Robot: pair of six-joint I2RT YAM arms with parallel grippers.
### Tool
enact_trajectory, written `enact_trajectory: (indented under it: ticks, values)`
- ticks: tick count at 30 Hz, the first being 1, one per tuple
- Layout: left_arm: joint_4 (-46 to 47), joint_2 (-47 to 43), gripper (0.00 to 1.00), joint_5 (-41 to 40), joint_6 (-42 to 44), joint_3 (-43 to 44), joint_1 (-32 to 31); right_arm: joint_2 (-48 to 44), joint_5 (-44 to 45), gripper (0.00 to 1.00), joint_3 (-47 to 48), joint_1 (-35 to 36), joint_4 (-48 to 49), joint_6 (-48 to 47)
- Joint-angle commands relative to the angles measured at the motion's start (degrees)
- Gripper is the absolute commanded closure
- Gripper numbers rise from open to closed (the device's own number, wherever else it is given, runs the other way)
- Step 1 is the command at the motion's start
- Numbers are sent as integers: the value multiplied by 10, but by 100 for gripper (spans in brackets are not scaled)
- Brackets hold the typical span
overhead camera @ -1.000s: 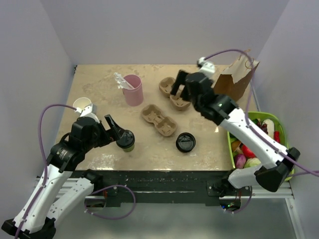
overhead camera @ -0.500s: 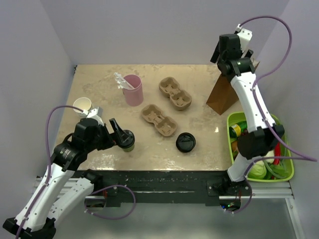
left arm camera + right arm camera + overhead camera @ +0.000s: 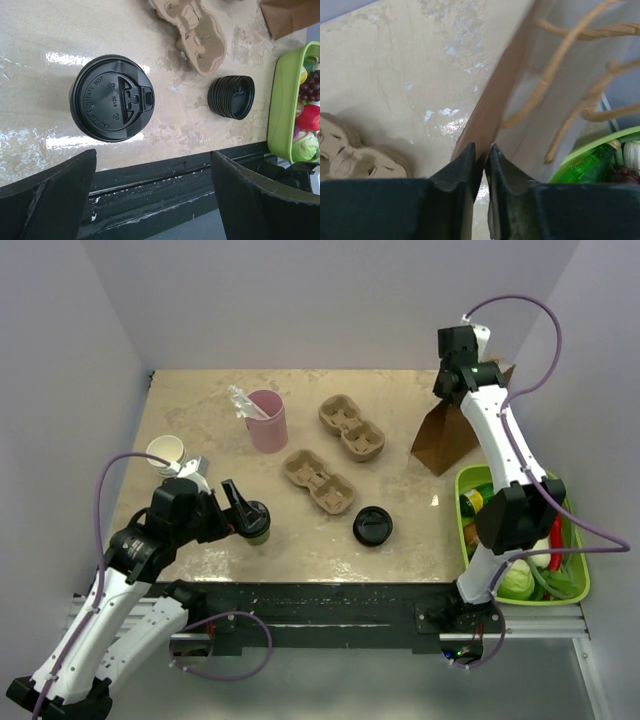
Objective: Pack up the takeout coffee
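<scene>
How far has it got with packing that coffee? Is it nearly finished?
Early days. Nothing is packed yet: the lidded coffee cup stands on the table, outside the brown paper bag. In hand: the right tool pinches the bag's top edge, and the left tool is open beside the cup, not gripping it. Left: grab the cup and set it into the bag.

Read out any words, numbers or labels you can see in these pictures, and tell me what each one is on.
"CONTENTS HOT": embossed on the black lid of the takeout coffee, left wrist view.
The rest of that lid's embossing, with small marks near its middle: too small to read with certainty.
Loose black lids: embossing too small to read.
Paper bag, pink tumbler: no text shows.
</scene>
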Motion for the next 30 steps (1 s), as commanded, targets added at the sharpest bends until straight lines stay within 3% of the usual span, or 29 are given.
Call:
enact_trajectory:
  ticks: [1,3,8,11,15,19,24,28,29,30]
  values:
    - [32,-10,0,22,9,-16,0,-93,-38,88,-38,2,16,-21]
    - [37,-9,0,25,8,-23,0,-123,-69,95,-73,2,17,-21]
    - [38,-4,0,31,12,-28,0,-228,-198,97,-164,2,7,-22]
    - [37,-6,0,32,19,-26,0,-290,-231,95,-231,7,5,-20]
    - [33,-10,0,32,21,-24,0,-356,-214,91,-292,37,-15,-17]
    - [35,-12,0,29,19,-32,0,-403,-191,90,-317,113,-47,0]
    - [35,-11,0,30,21,-37,0,-438,-203,89,-338,146,-65,20]
    - [35,-9,0,27,20,-35,0,-454,-209,83,-339,162,-85,28]
    - [35,-9,0,26,20,-34,0,-459,-210,72,-339,162,-85,27]
    - [35,-8,0,25,20,-34,0,-461,-206,68,-335,163,-87,27]
